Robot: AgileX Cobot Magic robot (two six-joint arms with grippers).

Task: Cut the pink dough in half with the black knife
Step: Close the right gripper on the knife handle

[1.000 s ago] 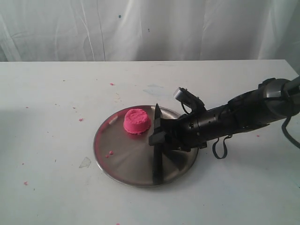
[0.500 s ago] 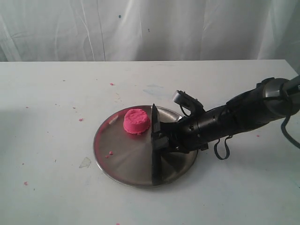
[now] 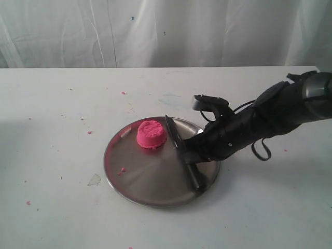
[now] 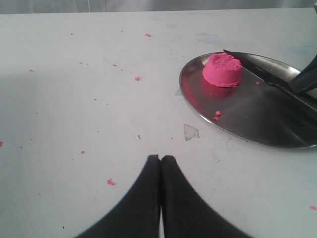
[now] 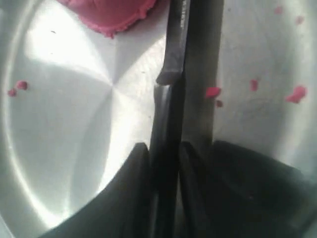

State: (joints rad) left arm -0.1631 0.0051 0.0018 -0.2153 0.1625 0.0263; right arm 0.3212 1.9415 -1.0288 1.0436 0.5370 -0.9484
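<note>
The right gripper [image 5: 165, 163] has its jaws clamped on the handle of the black knife [image 5: 171, 94], one finger on each side of it. The knife lies low over the steel plate [image 3: 140, 176], its handle end toward the plate's near right rim and its pointed blade running up to end just beside the right side of the pink dough [image 3: 151, 134]; whether blade and dough touch cannot be made out. The dough is a single squat, flat-topped lump, uncut, sitting on the far part of the plate, left of the blade. A few pink crumbs [image 3: 121, 169] lie on the plate's left side, away from the dough. The right arm [image 3: 259, 124] reaches in low over the plate's right rim.

The left gripper [image 4: 160, 163] hovers above bare worktop [image 3: 52, 129] well apart from the plate, on its left side, its jaws pressed together and holding nothing. More pink specks are scattered over the worktop around the plate
</note>
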